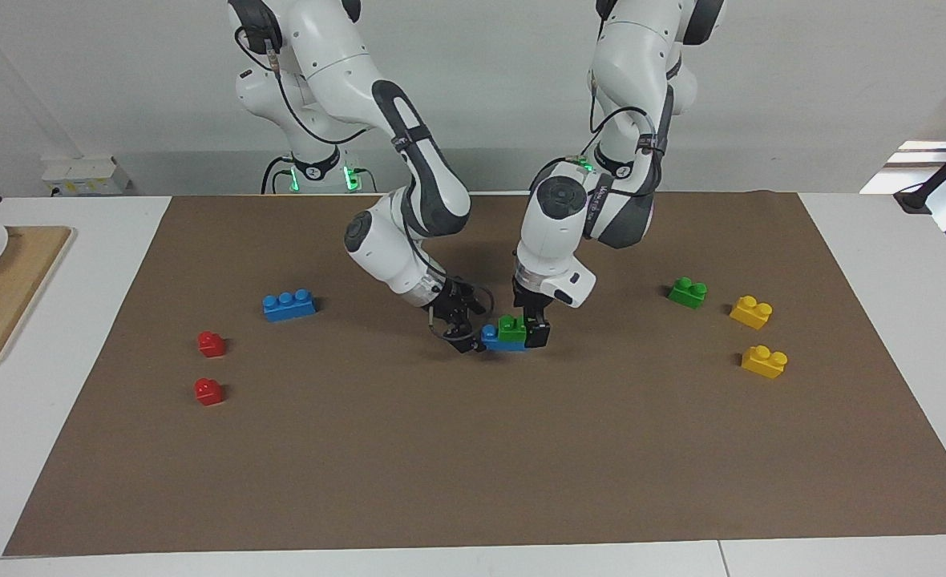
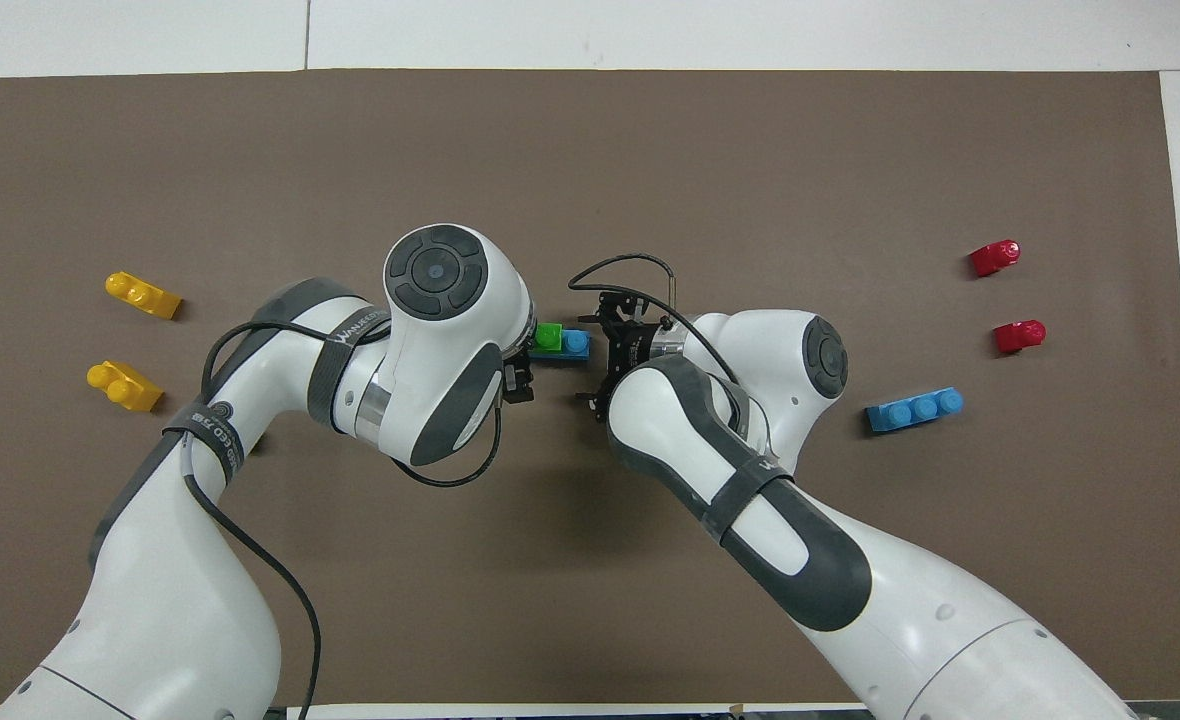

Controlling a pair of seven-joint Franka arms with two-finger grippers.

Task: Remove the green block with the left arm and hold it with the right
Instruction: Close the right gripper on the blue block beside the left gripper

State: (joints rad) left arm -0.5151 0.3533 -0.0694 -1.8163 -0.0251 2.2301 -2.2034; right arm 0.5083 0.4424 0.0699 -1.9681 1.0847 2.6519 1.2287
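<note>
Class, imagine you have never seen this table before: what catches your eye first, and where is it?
Mid-mat, both white arms converge on a small bright green two-stud plastic brick stacked on a blue brick. The left gripper is at the stack's end toward the left arm; the right gripper is at its other end. A twin green brick and two yellow bricks lie toward the left arm's end.

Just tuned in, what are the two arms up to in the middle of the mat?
A green block sits stacked on a blue block mid-mat. The left gripper is down at the stack's end toward the left arm, against the green block. The right gripper is at the blue block's other end. The stack is not yet apart.
</note>
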